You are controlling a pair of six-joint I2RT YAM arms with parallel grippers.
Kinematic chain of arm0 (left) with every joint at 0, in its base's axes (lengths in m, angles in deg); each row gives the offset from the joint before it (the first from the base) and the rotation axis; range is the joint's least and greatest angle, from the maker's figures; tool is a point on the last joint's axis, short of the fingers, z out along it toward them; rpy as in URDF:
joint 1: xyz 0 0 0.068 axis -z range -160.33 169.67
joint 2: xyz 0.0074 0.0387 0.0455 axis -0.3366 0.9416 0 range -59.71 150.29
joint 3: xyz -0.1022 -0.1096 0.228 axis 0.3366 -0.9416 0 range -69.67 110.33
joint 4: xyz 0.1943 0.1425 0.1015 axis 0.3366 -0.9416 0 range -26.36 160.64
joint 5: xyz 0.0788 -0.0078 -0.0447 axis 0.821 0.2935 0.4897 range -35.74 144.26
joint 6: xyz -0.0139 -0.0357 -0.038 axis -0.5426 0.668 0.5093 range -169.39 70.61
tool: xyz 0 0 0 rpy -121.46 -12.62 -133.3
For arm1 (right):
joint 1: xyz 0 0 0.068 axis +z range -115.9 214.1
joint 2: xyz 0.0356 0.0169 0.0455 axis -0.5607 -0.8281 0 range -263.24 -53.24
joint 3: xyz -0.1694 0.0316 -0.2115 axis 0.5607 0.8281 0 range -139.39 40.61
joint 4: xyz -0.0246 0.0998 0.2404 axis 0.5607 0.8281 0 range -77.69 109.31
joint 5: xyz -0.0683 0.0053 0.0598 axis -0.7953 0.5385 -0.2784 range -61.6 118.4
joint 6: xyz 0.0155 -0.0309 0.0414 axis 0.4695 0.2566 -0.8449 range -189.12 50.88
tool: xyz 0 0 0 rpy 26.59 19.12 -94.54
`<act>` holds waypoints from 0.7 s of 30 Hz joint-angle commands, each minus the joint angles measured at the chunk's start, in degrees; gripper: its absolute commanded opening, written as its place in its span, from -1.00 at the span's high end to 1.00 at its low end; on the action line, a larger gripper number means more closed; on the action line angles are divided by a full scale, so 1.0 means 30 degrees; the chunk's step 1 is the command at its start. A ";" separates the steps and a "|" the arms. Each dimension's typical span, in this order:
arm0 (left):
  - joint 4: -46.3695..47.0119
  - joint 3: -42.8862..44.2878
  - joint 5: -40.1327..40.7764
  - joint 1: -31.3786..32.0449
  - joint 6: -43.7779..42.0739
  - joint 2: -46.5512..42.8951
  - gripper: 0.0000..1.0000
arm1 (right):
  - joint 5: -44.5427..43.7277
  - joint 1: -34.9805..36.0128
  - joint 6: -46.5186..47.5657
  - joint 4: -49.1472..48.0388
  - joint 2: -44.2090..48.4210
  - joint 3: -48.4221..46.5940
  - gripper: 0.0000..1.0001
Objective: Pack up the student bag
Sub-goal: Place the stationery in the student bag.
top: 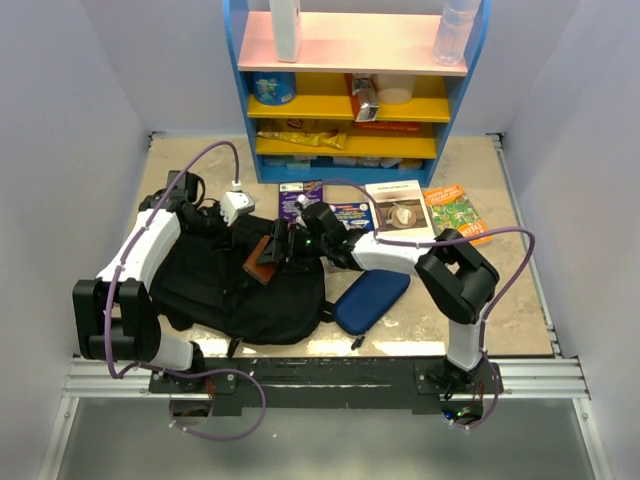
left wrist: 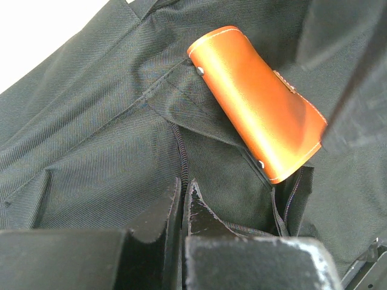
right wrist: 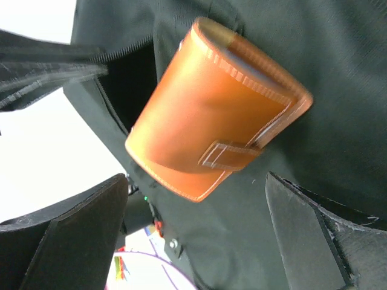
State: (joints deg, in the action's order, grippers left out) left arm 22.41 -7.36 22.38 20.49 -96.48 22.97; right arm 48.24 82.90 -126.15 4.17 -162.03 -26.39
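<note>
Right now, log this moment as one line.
left gripper: shut on student bag | right gripper: open, astride brown case | brown case: on top of bag

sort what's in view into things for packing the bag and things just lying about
For the job: student bag, orange leather case, and likely the blue pencil case and the books.
Lying about: shelf unit with its bottles and packets.

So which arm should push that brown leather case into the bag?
Right, probably. On the right arm, open jaws straddle the brown leather case lying on top of the student bag. On the left arm, jaws are shut on the bag's zipper edge, seemingly holding it open.
</note>
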 commanded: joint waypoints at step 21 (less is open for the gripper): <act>0.0080 -0.0494 -0.0361 -0.0039 -0.0446 -0.0254 1.00 | -0.1777 0.0991 -0.8734 -1.1378 -0.3083 0.1942 -0.97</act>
State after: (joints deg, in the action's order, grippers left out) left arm 22.65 -8.46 22.38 20.47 -96.94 22.97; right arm 45.70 85.48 -150.57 -25.20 -171.69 -19.27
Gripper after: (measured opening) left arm 0.038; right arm 0.986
